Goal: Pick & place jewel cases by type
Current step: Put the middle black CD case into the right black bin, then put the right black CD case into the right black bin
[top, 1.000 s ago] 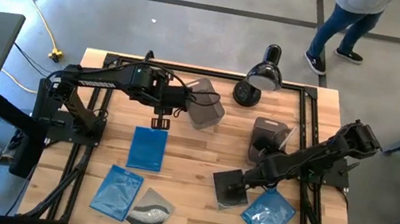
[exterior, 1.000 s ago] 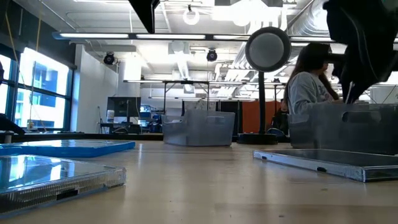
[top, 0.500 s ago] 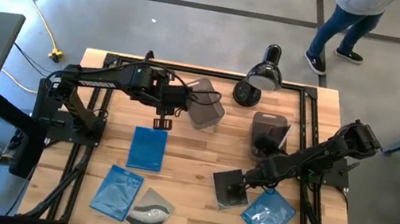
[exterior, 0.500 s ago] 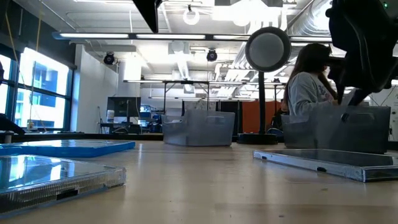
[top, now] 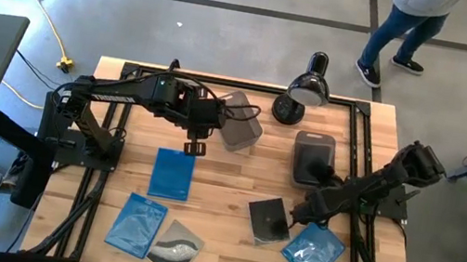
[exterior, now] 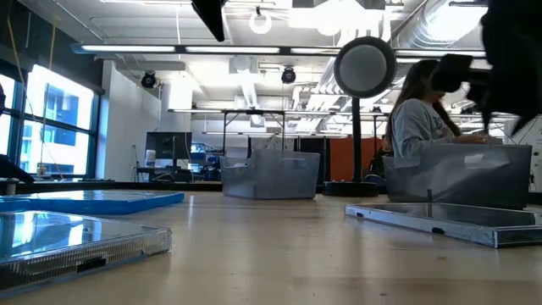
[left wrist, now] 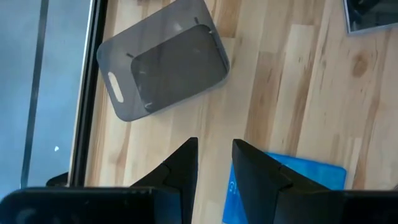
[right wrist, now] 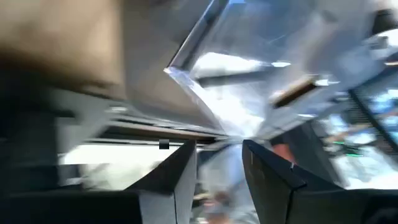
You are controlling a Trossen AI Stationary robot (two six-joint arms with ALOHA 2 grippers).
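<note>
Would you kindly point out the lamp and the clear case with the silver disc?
lamp (top: 309, 88), high view, on its dome head.
clear case (top: 174, 246), high view, on its silver disc.

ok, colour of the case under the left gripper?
Blue case; clearest in the high view.

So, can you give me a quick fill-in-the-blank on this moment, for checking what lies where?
1. The left gripper, jaws open, hangs at the edge of a flat case whose colour is ___.
2. The grey tub in the left wrist view holds ___.
3. The clear case at the near edge holds a silver ___.
4. The gripper next to the dark case belongs to the ___ arm.

Missing words: blue; nothing; disc; right
</note>
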